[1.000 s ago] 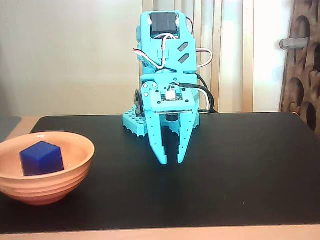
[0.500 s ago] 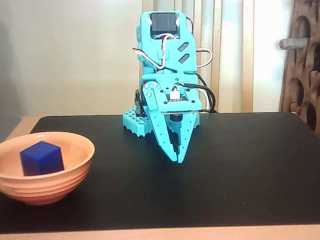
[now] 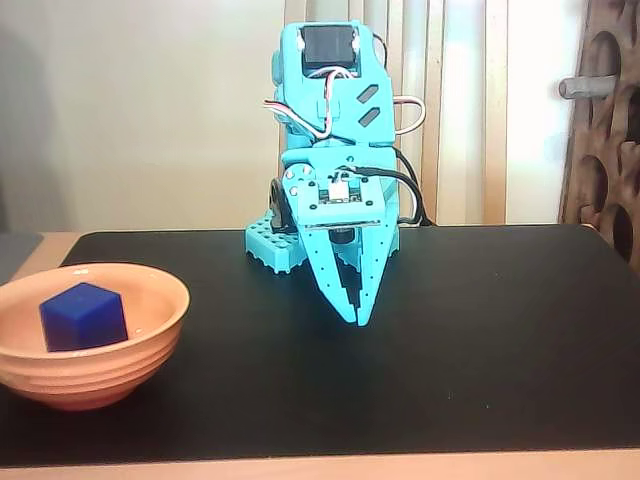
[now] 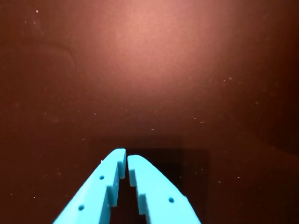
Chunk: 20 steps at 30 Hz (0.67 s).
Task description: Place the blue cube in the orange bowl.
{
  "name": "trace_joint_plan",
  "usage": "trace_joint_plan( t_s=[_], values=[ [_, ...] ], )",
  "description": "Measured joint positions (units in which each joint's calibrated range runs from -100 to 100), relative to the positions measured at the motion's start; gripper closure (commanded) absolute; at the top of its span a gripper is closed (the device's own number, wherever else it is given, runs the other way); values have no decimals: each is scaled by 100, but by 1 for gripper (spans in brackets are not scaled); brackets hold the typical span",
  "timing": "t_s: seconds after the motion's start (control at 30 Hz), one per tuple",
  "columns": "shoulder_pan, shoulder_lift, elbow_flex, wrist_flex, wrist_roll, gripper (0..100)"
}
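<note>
Turquoise gripper points down at the middle of the black mat, its two fingers drawn together so that the tips nearly meet, with nothing between them. From the wrist view the same gripper enters from the bottom edge, both fingers lying side by side with only a thin slit left, and beneath them the dark mat surface shows bare, speckled with fine dust.

Going left to right in the fixed view: the orange bowl sits at the mat's left edge, toward the front left corner, partly cut off by the frame. The blue cube rests inside it, tilted a little so one corner faces the camera, leaning toward the bowl's left side. The bowl stands well apart from the gripper. Next comes the turquoise arm, folded upright near the mat's far edge at centre, with its perforated base sitting on the mat and white and black cables looping around its right side. Behind the right end of the mat stands a brown rack with round holes.
</note>
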Motion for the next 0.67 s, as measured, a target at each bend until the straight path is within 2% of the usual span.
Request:
trace_joint_plan(
  t_s=[0.67],
  values=[
    [0, 0, 0, 0, -42, 99]
  ],
)
